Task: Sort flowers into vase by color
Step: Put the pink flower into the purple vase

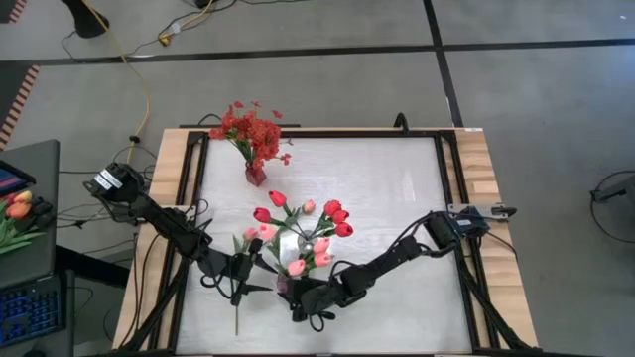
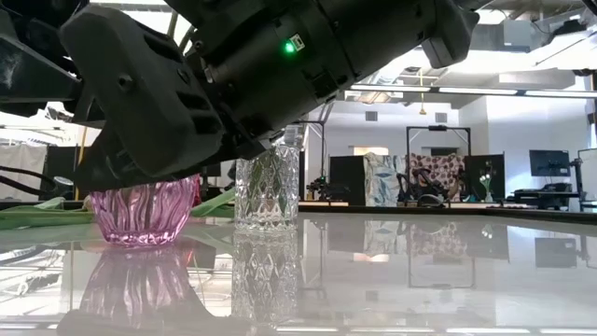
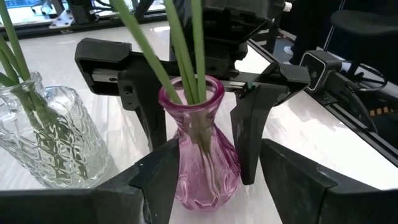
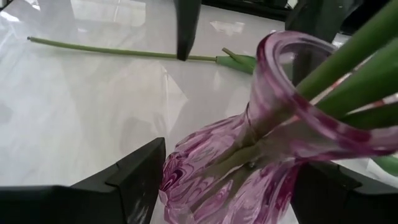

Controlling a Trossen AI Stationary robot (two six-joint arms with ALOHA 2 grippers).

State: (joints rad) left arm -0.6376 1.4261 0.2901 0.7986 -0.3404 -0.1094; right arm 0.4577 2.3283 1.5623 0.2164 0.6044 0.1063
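Note:
A pink glass vase (image 1: 286, 286) (image 3: 199, 155) stands on its base on the white table and holds several green stems. Right behind it a clear cut-glass vase (image 1: 296, 246) (image 2: 268, 191) holds red tulips (image 1: 337, 218). Pink tulips (image 1: 319, 253) show above the pink vase. My right gripper (image 1: 301, 297) (image 4: 230, 186) comes from the right and is shut on the pink vase. My left gripper (image 1: 260, 273) (image 3: 211, 186) comes from the left, open, toward the same vase. One loose stem (image 4: 124, 53) lies flat on the table beside it. My right gripper pinches the pink vase's bulging lower body (image 4: 180, 180) between its two fingers. It comes from the table's right, slanting a little downward. The vase stands upright with its base on the table. My left gripper: whether its fingers (image 3: 161, 180) touch the vase, I cannot tell.
A small red vase with a bushy red spray (image 1: 254, 139) stands near the table's far edge. The loose stem (image 1: 238, 312) runs toward the near edge under my left arm. A dark frame (image 1: 451, 198) borders the table. More tulips (image 1: 20, 213) lie off the table at the left.

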